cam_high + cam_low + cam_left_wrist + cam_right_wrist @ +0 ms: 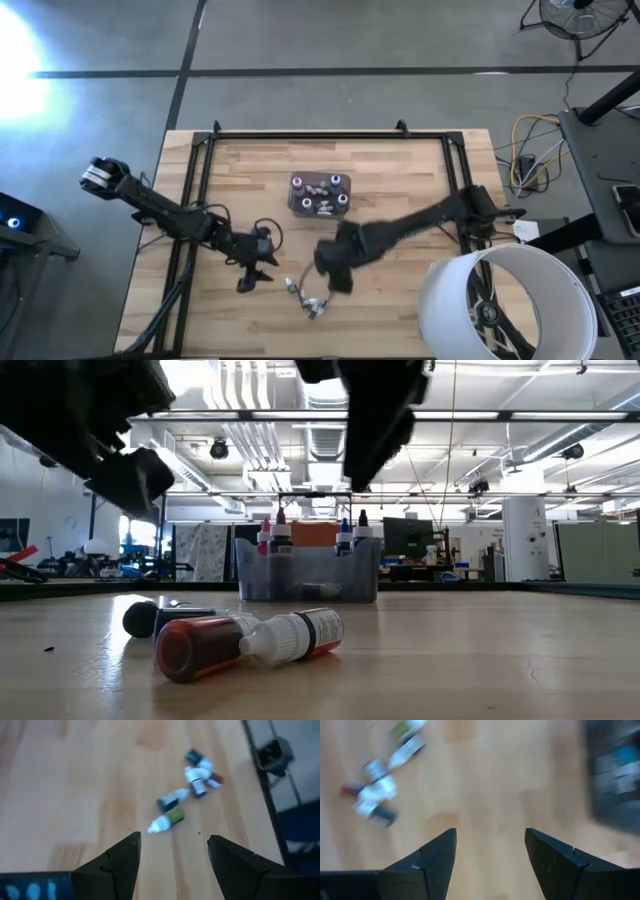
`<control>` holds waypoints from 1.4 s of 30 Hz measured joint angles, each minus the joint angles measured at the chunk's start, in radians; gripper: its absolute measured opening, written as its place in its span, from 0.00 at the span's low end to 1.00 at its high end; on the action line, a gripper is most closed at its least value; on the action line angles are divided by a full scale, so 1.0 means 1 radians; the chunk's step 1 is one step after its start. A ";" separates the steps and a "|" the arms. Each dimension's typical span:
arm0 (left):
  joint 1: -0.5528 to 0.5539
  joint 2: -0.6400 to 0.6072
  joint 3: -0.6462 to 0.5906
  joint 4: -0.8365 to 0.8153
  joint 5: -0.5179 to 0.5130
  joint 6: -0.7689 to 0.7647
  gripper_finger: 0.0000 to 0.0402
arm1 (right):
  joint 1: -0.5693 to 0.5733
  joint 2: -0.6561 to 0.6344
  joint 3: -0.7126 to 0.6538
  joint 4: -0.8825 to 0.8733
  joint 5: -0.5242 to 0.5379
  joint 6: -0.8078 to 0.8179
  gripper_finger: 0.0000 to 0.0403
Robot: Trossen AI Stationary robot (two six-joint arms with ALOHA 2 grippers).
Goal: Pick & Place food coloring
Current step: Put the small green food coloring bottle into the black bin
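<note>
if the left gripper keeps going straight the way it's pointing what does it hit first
Probably the green bottle with the white tip, lying on the table just ahead of the open left gripper. The bottle cluster lies farther along. Depth is hard to judge.

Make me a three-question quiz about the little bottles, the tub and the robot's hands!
1. Where do the loose bottles lie?
A. on the table, nearer the front edge than the tub
B. on the floor
C. on the fan

2. What colour is the nearest bottle in the low view?
A. yellow
B. red
C. white

3. How is the right end effector?
A. shut on a bottle
B. open and empty
C. inside the tub

Answers: 1 A, the high view shows them on the wood away from the tub. 2 B, it is dark red. 3 B, its wrist view shows bare wood between spread fingers.
</note>
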 joint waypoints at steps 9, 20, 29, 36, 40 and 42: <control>-0.051 0.201 0.045 0.083 0.021 0.464 0.51 | 0.145 0.007 -0.054 -0.009 0.007 0.051 0.57; -0.021 0.476 0.244 -0.021 0.006 0.656 0.51 | 0.215 0.006 -0.071 -0.001 0.061 0.140 0.56; 0.009 0.539 0.301 -0.117 0.045 0.644 0.49 | 0.230 0.006 -0.071 0.009 0.084 0.165 0.56; 0.011 0.541 0.312 -0.128 0.042 0.631 0.34 | 0.230 0.006 -0.083 0.005 0.107 0.146 0.56; 0.012 0.541 0.313 -0.127 0.053 0.564 0.26 | 0.231 0.006 -0.090 -0.037 0.107 0.171 0.56; 0.011 0.541 0.315 -0.122 0.067 0.514 0.21 | 0.237 0.006 -0.096 -0.068 0.108 0.207 0.56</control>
